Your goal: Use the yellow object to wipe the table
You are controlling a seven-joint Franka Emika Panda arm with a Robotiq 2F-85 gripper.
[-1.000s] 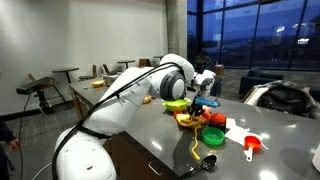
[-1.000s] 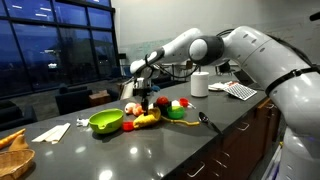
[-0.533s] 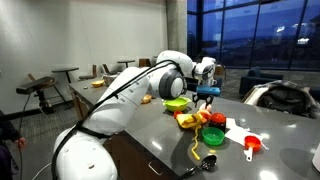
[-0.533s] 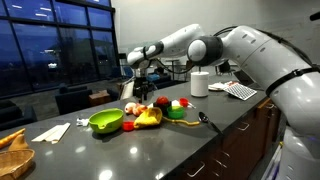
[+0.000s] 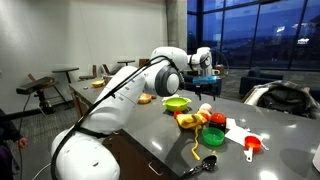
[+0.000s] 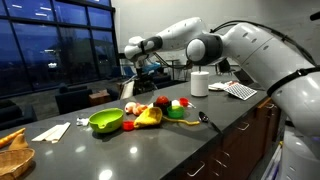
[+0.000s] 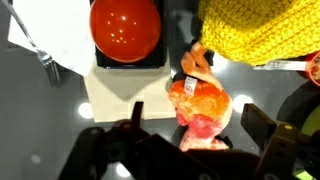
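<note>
The yellow cloth point(image 6: 149, 117) lay crumpled on the dark grey table point(image 6: 150, 152), near the middle of a small cluster of objects and close to the front edge. In the wrist view its knitted, wrinkled surface filled the upper right corner. Nothing held it or touched it from above.

Just beside the cloth in an exterior view sat a lime-green bowl point(image 6: 106, 121) on one side and a small green bowl on the other. Behind the cloth stood a red ball point(image 7: 125, 28), which the wrist view showed resting on a black square block point(image 7: 130, 58). Next to that block lay an orange and pink lumpy object point(image 7: 200, 105); what it was could not be told. A white sheet point(image 7: 35, 40) lay at the upper left of the wrist view.

The gripper point(image 7: 195, 112) hung in the air above this cluster, well clear of the table, with its two fingers point(image 7: 136, 118) spread wide apart and nothing between them. The lumpy object lay on the table below the gap.

Farther along the counter stood a white paper roll point(image 6: 199, 83), and a dark spoon point(image 6: 205, 120) lay near the front edge. Towards the other end lay a folded napkin point(image 6: 52, 131) and a woven basket point(image 6: 12, 152).
</note>
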